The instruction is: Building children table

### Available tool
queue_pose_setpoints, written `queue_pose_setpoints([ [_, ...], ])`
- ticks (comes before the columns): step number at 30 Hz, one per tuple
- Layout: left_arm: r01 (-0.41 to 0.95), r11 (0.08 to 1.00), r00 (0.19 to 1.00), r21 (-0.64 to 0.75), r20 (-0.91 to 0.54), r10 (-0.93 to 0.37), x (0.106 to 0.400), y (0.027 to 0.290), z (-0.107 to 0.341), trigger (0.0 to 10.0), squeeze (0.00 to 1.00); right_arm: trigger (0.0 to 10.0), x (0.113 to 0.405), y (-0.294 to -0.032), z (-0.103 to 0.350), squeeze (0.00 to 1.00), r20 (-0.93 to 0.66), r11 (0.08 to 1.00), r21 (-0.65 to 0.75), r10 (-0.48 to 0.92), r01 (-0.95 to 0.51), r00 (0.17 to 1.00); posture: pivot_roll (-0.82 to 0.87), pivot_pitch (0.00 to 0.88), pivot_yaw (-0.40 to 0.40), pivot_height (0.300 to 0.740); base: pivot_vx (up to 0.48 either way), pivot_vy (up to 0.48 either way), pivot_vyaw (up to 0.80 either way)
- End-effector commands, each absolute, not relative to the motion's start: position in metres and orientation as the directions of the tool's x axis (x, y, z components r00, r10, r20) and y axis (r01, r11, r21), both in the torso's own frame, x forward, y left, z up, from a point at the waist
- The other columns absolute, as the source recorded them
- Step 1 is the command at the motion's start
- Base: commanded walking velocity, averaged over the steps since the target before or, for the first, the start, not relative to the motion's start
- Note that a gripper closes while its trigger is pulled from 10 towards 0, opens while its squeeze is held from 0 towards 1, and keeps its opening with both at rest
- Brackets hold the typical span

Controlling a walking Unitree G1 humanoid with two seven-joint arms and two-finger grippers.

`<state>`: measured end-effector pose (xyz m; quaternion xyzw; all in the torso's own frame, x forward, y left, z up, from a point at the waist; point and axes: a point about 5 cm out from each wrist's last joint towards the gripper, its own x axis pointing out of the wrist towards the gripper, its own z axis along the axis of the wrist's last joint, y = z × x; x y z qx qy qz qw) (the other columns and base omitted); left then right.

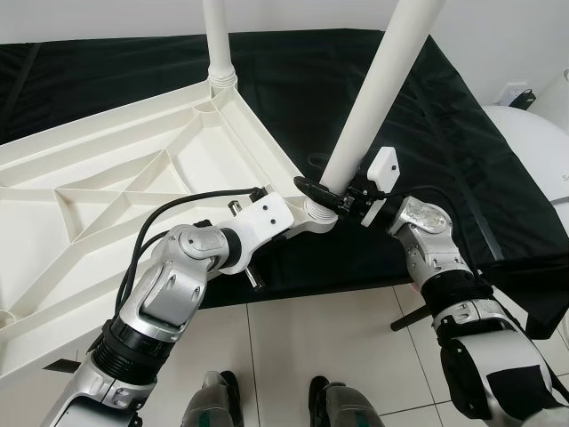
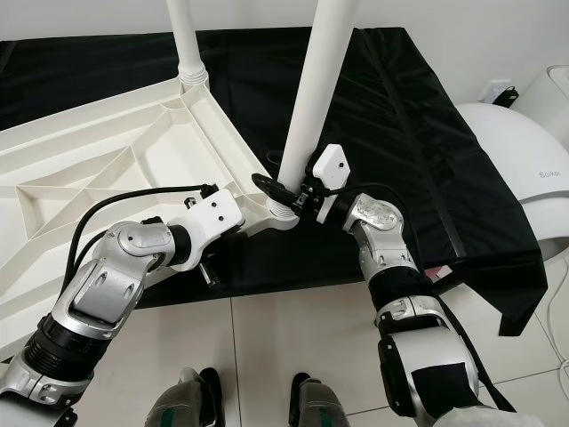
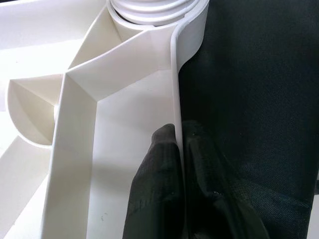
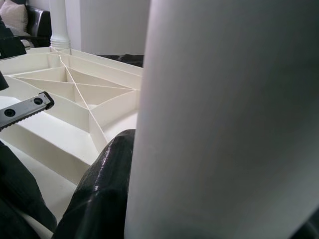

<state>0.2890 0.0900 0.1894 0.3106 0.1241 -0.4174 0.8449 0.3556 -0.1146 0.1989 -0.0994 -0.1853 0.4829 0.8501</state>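
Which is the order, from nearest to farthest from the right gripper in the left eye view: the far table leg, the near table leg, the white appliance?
1. The near table leg: the right gripper holds its base.
2. The far table leg: at the tabletop's back corner, to the left.
3. The white appliance: at the right edge.

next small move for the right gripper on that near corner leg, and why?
Probably twist the white tubular table leg further into the ribbed corner socket of the upturned white plastic tabletop. The right gripper clasps the leg just above the socket, threads seem exposed, and the left gripper pinches the tabletop's rim, bracing it.
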Motion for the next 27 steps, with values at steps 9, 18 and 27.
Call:
queue_pose_setpoints([
  [9,0.741,0.481,0.668,0.468,-0.441,-0.600,0.2878,0.0912,0.1947,10.0,0.00,10.0,0.3502,-0.1128,0.1709,0.00,0.128,0.488,-0.307,0.872,-0.817,0.473,-0.07,0.212,-0.022,0.740,0.000,0.000,0.00],
  [18,0.739,0.484,0.670,0.468,-0.439,-0.598,0.2883,0.0918,0.1956,10.0,0.00,10.0,0.3503,-0.1116,0.1709,0.00,0.129,0.498,-0.308,0.866,-0.810,0.483,-0.06,0.217,-0.022,0.740,0.000,0.000,0.00],
  [27,0.736,0.489,0.674,0.468,-0.435,-0.597,0.2892,0.0916,0.1971,10.0,0.00,10.0,0.3494,-0.1124,0.1697,0.00,0.145,0.535,-0.294,0.844,-0.792,0.516,-0.07,0.220,-0.026,0.740,0.000,0.000,0.00],
])
